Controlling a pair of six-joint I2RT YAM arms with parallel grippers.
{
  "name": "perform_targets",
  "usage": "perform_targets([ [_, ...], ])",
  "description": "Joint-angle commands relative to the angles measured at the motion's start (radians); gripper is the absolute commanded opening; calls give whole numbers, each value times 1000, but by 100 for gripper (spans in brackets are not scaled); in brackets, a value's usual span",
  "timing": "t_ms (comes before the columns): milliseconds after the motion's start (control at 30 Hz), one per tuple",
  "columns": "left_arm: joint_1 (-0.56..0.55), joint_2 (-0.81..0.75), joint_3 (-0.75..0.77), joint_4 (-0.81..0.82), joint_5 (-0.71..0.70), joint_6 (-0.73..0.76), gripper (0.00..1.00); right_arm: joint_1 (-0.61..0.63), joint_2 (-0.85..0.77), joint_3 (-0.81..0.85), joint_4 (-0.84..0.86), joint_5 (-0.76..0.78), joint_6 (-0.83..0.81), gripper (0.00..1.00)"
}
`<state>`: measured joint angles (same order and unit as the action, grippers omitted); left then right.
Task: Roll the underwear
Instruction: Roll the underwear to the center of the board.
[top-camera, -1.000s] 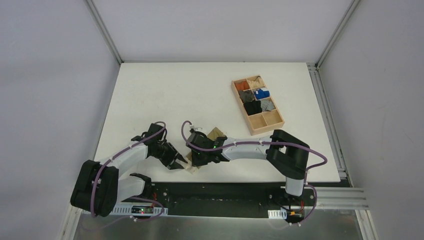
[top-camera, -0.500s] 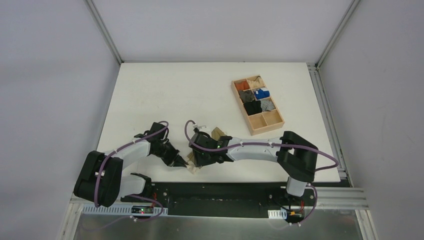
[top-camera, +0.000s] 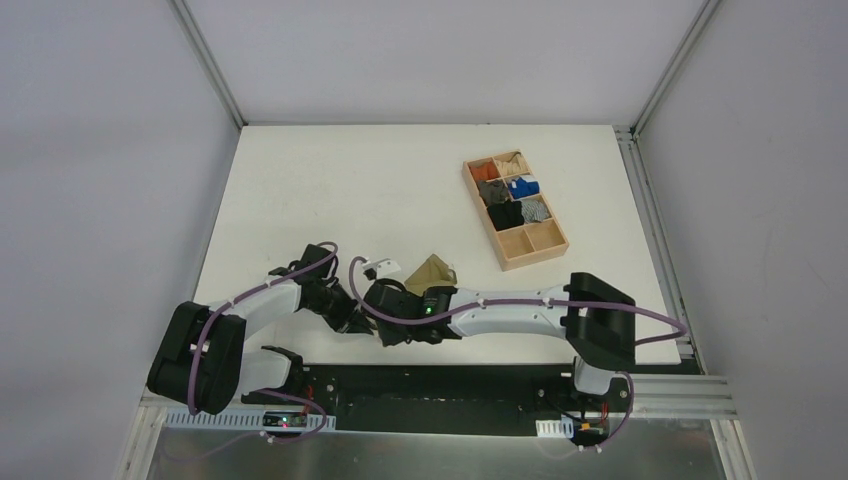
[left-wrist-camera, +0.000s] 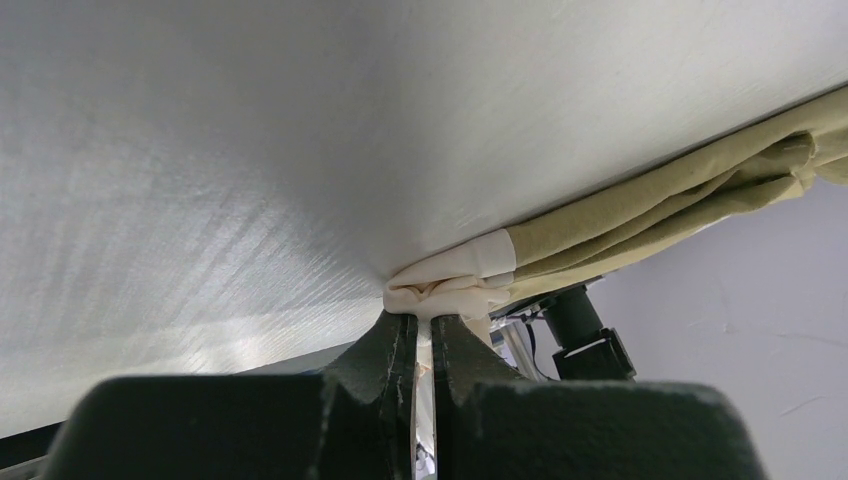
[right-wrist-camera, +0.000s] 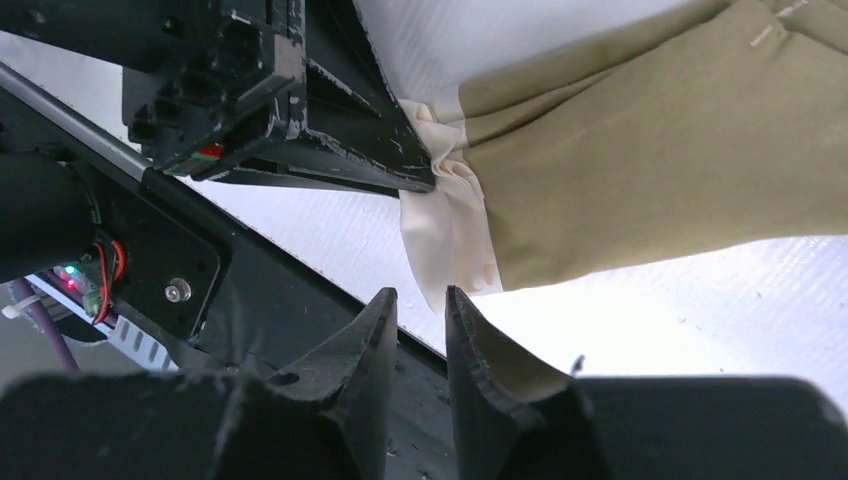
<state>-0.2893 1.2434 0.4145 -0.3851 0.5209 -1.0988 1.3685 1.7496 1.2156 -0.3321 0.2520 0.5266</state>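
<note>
The left gripper (left-wrist-camera: 422, 325) was clamped shut on the bunched cream waistband (left-wrist-camera: 455, 285) of the underwear (left-wrist-camera: 640, 215). The garment lay on the white table (top-camera: 330, 180), its olive body stretching from the waistband off to the right and toward the far side, so its long axis ran straight out from that pinch. The right gripper (right-wrist-camera: 420, 297) hovered just short of the waistband, jaws a narrow gap apart and holding nothing. The waistband's loose corner lay directly ahead of its tips, so by my judgement it was the arm placed to take that corner.

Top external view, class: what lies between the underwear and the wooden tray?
Nothing: only bare white table separates the underwear from the wooden tray, as the top external view shows.
</note>
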Motion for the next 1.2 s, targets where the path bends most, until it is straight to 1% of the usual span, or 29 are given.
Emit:
perform_targets([
  [0, -14, 17, -5, -26, -86, 25, 0, 3, 45, 55, 11, -5, -29, 27],
  [200, -15, 16, -2, -26, -85, 23, 0, 0, 92, 52, 9, -8, -27, 28],
  [300, -16, 16, 0, -26, -84, 21, 0, 0, 111, 34, 16, -11, -22, 30],
  [400, -16, 16, 1, -27, -83, 20, 0, 0, 132, 24, 17, -19, -20, 34],
  [533, -16, 12, 6, -29, -81, 18, 0, 2, 139, 4, 24, -24, -19, 44],
  [600, -16, 9, 7, -31, -82, 15, 0, 8, 139, -1, 20, -17, -29, 46],
  [700, -16, 11, 9, -32, -84, 10, 0, 33, 154, 4, 7, 15, -72, 47],
  [833, -16, 9, 11, -34, -81, 7, 0, 72, 196, 18, -5, 61, -100, 46],
  [900, -16, 6, 10, -36, -79, 6, 0, 88, 218, 23, -10, 82, -102, 43],
  [933, -16, 3, 10, -37, -78, 4, 0, 95, 230, 24, -15, 95, -100, 39],
  [1000, -16, -4, 14, -42, -76, 2, 0, 103, 249, 30, -32, 132, -92, 28],
  [1100, -16, -19, 21, -55, -72, 1, 0, 104, 255, 19, -47, 176, -76, 4],
  [1133, -16, -26, 24, -61, -72, 1, 0, 103, 251, 15, -48, 183, -76, 0],
  [1167, -16, -34, 28, -67, -71, 1, 0, 103, 245, 10, -47, 182, -81, 0],
])
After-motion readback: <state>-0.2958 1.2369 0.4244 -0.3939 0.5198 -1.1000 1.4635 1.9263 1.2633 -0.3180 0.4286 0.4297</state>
